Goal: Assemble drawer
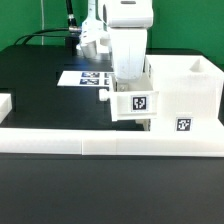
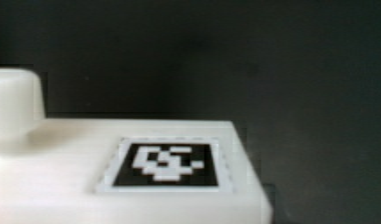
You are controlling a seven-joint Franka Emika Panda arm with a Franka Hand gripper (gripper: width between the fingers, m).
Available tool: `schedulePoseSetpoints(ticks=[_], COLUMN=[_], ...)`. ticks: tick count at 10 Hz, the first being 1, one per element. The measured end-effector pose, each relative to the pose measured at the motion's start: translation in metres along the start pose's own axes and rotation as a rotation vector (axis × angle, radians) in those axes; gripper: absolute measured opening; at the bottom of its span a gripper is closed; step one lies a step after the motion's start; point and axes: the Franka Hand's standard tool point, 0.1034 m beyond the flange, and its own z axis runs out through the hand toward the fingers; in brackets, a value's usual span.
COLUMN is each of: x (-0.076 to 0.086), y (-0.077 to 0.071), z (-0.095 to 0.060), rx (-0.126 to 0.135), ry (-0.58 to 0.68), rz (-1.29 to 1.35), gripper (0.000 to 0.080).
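Note:
A white knobbed tray (image 1: pixel 135 103) with a square tag on its face sits at the open side of the tall white box housing (image 1: pixel 188 90), which stands at the exterior view's right and carries its own tag. My gripper (image 1: pixel 130 87) comes straight down onto the tray's top and appears shut on the tray; its fingertips are hidden behind the tray wall. The wrist view shows the tray's tagged face (image 2: pixel 169 165) and its round knob (image 2: pixel 13 100) at the lower left; no fingers show there. A second tray is not clearly in view.
A long low white border bar (image 1: pixel 100 143) runs across the front. The marker board (image 1: pixel 85 77) lies flat behind the tray. A white piece (image 1: pixel 5 103) shows at the exterior view's left edge. Cables trail at the back.

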Motion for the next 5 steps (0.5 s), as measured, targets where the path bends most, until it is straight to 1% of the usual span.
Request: schedulePoseSetpoints(ticks=[1, 2, 3, 4, 5], x=[-0.0009, -0.0015, -0.0014, -0.0014, -0.0011], y=[0.0003, 0.0003, 0.0001, 0.0002, 0.0011], z=[-0.0003, -0.0002, 0.0001, 0.0000, -0.0017], rx=[0.000, 0.000, 0.001, 0.001, 0.000], ry=[-0.001, -0.001, 0.000, 0.000, -0.002], rz=[0.007, 0.009, 0.009, 0.009, 0.008], gripper=[0.0044, 0.0125, 0.0125, 0.0272, 0.0450])
